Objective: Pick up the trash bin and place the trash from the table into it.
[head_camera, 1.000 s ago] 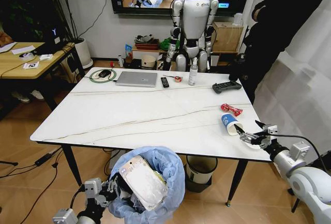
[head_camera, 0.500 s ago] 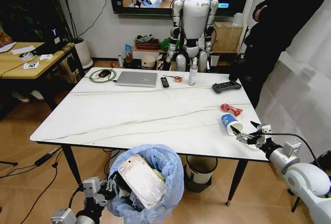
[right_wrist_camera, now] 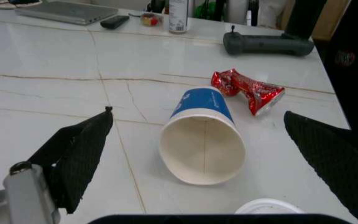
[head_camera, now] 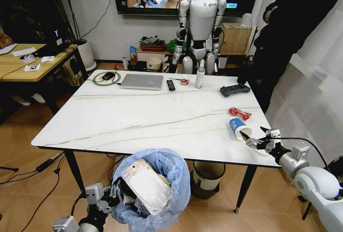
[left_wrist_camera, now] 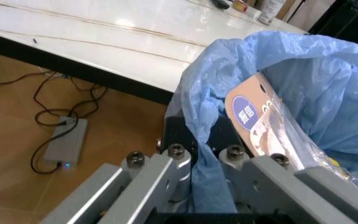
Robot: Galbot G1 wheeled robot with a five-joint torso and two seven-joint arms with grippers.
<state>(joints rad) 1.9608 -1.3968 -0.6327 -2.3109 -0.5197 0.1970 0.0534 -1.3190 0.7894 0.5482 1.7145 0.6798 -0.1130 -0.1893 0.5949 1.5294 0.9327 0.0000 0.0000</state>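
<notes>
Two grippers are yours: the left gripper (head_camera: 110, 197), at the head view's bottom left, pinches the trash bin (head_camera: 155, 189) (blue bag) below the table (head_camera: 139, 119). At right, the right gripper (head_camera: 256, 138) gapes wide, just beside the tipped paper cup (head_camera: 237, 127).

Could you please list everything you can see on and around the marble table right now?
Marble-look table: one, white, centre.
Paper cup: one, blue-white, on its side, right edge.
Crumpled wrapper: one, red, beyond the cup.
White lid: one, near the cup's mouth.
Laptop: one, silver, far side.
Remote: one, black, beside laptop.
Controller: one, black, far right.
Bag-lined trash bin: one, light-blue, below near edge.
Left tool: shut on the bin's rim.
Right tool: open around the cup.
</notes>
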